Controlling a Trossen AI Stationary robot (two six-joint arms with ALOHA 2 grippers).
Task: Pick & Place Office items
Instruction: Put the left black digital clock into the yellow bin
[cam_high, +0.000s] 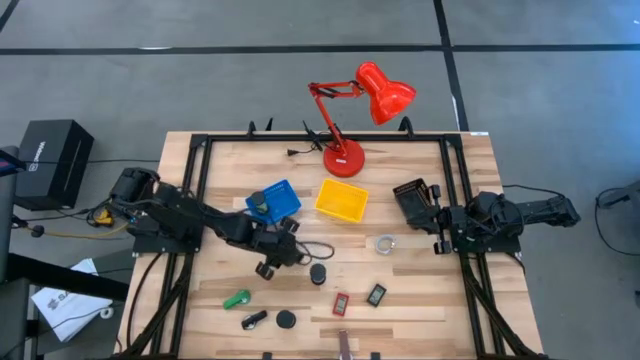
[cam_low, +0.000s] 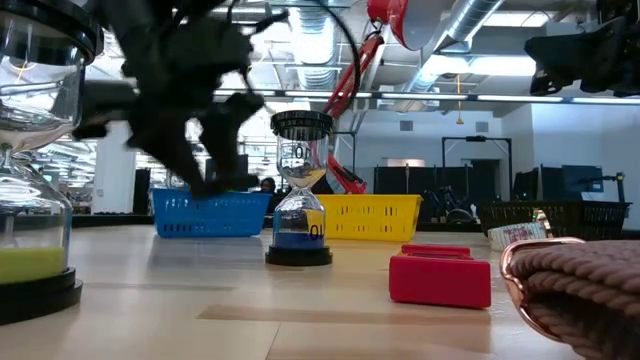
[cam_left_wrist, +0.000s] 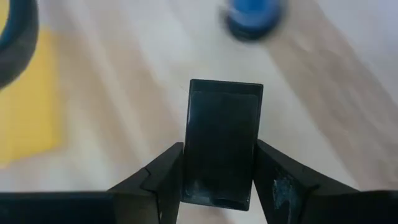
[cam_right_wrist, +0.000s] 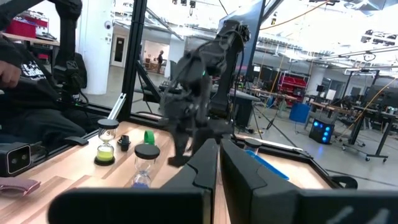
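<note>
Black block (cam_left_wrist: 222, 146) | pinched between left claw (cam_left_wrist: 219, 186) fingers | right claw (cam_right_wrist: 219, 163) clenched, empty, table's right side

Two trays (cam_high: 274, 200) (cam_high: 341, 200) sit side by side mid-table, the lamp (cam_high: 344, 158) just behind them; a clear ring (cam_high: 385, 243) lies to their right; clip (cam_high: 236, 298), hourglasses (cam_high: 286, 319) and small blocks (cam_high: 376, 295) are scattered nearer the front edge

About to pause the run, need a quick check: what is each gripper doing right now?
Left gripper: fingers closed on a black block, above the table middle.
Right gripper: shut, holding nothing, waiting at the table's right side.
</note>
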